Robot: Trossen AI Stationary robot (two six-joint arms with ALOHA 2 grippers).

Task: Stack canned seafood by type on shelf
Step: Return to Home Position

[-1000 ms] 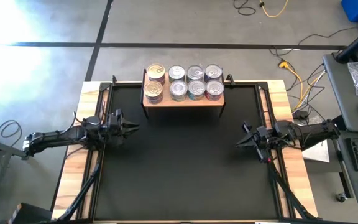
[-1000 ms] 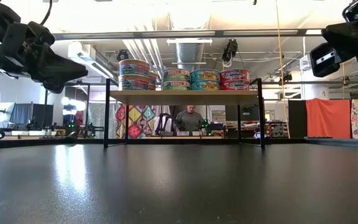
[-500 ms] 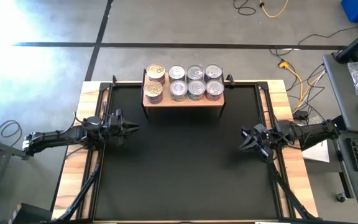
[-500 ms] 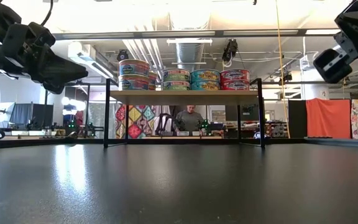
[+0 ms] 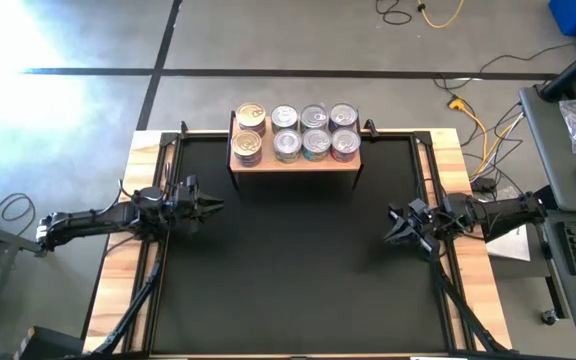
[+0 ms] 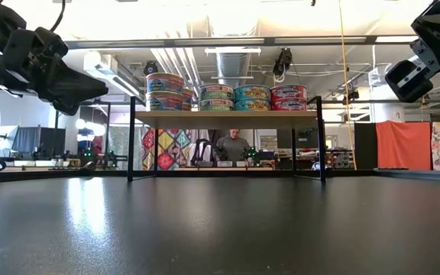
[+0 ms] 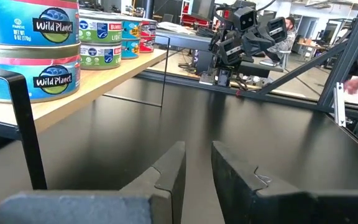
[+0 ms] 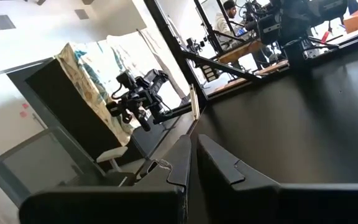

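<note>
On the high view, the shelf (image 5: pixel 295 160) stands at twelve o'clock on the black-topped table (image 5: pixel 298 290), against its far edge. The canned seafood (image 5: pixel 296 132) sits on top in four columns, each two deep and stacked two high in the low view (image 6: pixel 226 98): blue-labelled tins with gold lids at the nine o'clock end, then green, teal and red-labelled ones with silver lids toward three o'clock. The left gripper (image 5: pixel 215 204) hangs above the table's nine o'clock side, pointing toward the centre, its fingers (image 7: pixel 166 177) nearly together with a narrow gap between them and nothing in it. The right gripper (image 5: pixel 389 232) hangs over the three o'clock side, angled slightly toward six o'clock, its fingers (image 8: pixel 180 163) pressed together and empty. Both grippers are well apart from the shelf and clear of the tabletop.
</note>
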